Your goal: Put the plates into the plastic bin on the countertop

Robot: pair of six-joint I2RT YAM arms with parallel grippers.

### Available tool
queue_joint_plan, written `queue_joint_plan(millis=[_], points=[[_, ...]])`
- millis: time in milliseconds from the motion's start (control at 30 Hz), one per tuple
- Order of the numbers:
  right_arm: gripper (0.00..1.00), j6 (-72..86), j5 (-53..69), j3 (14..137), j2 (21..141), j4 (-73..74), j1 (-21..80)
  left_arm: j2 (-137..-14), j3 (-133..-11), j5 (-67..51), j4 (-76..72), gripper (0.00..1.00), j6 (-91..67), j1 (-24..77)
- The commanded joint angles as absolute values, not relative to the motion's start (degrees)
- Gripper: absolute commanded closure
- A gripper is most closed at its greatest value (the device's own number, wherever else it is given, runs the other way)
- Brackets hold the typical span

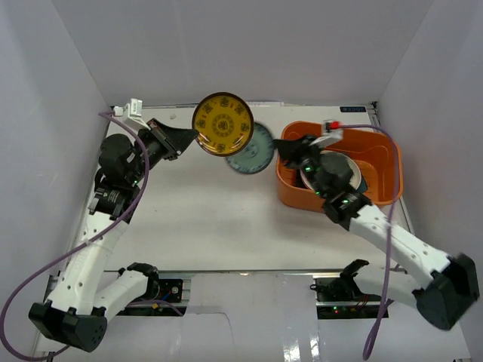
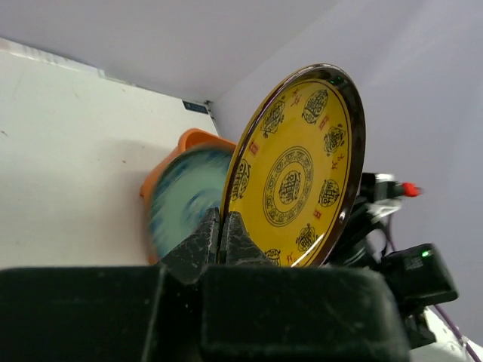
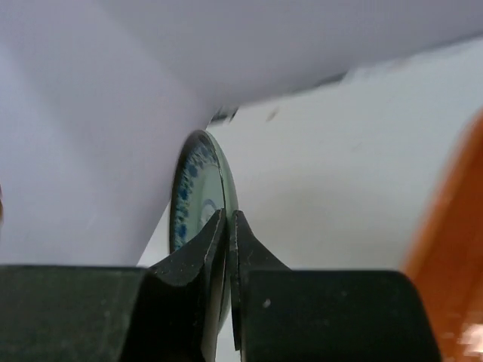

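1. Our left gripper (image 2: 223, 226) is clamped on the rim of the yellow plate (image 1: 223, 124), with its jaws pinched tight on the edge. In the overhead view the plate extends from the gripper toward 2 o'clock, its patterned face turned up to the camera and clear of the worktop (image 1: 211, 219).
2. Our right gripper (image 3: 228, 223) is likewise closed on a rim, that of the teal-patterned plate (image 1: 256, 154). This plate lies at 4 o'clock from the yellow one and partly beneath it. It sits just beside the bin's 9 o'clock wall.
3. The bin (image 1: 389, 173) lies at about 3 o'clock from the left gripper, with its long axis running 9 to 3.
4. The right arm is the nearer one — its wrist already hangs over the bin. The yellow plate has to travel toward 3 o'clock, over the teal-patterned plate and the right gripper, so we judge that the right arm's drop should come first.
5. Count: two grippers, each holding one plate, and one bin. Under the right arm the binned plates (image 1: 353, 175) show at least a pale one and a dark one — we cannot tell the full number.
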State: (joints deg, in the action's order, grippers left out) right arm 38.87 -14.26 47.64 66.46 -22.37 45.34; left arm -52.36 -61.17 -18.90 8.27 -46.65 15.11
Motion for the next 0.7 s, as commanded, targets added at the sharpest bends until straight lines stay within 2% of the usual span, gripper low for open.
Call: queue_joint_plan(millis=[0, 67, 100, 200, 367, 467, 500, 533, 600, 633, 667], points=[[0.92, 32.3, -19.9, 42.4, 57.2, -9.7, 31.3, -57.6, -63.4, -22.3, 3.6, 1.00, -49.3, 19.7], [0.92, 30.2, -16.1, 40.2, 52.1, -6.3, 24.1, -62.0, -65.9, -16.0, 3.3, 1.00, -46.9, 25.1], [0.92, 29.5, -15.1, 39.6, 50.3, -3.9, 18.1, -63.9, -67.3, -13.6, 3.3, 1.00, -45.6, 31.1], [0.92, 26.7, -12.4, 37.9, 49.8, -0.7, 8.0, -73.4, -75.0, -10.6, 3.9, 1.00, -42.0, 37.9], [0.92, 26.5, -3.7, 35.9, 55.3, -0.8, -4.4, -86.4, -85.1, -7.3, 6.5, 1.00, -39.3, 42.8], [0.90, 27.0, -1.5, 35.8, 58.5, -1.0, -5.3, -94.6, -92.4, -5.9, 10.2, 1.00, -38.1, 44.9], [0.85, 27.1, -0.9, 36.5, 58.9, -0.9, -5.4, -96.3, -94.5, -5.1, 11.2, 1.00, -37.8, 45.5], [0.68, 27.2, -0.5, 36.7, 58.9, -0.7, -5.7, -99.1, -95.4, -4.8, 11.7, 1.00, -37.9, 45.8], [0.53, 27.3, -1.9, 37.7, 56.4, -0.1, -6.4, -101.7, -97.2, -3.9, 13.0, 1.00, -38.1, 46.1], [0.39, 27.4, -2.7, 38.1, 55.3, -0.1, -6.7, -103.9, -98.8, -3.7, 13.4, 1.00, -38.1, 46.1], [0.37, 27.5, -3.3, 38.8, 54.2, 2.7, -7.3, -105.0, -99.6, -3.6, 14.1, 1.00, -38.1, 46.2]])
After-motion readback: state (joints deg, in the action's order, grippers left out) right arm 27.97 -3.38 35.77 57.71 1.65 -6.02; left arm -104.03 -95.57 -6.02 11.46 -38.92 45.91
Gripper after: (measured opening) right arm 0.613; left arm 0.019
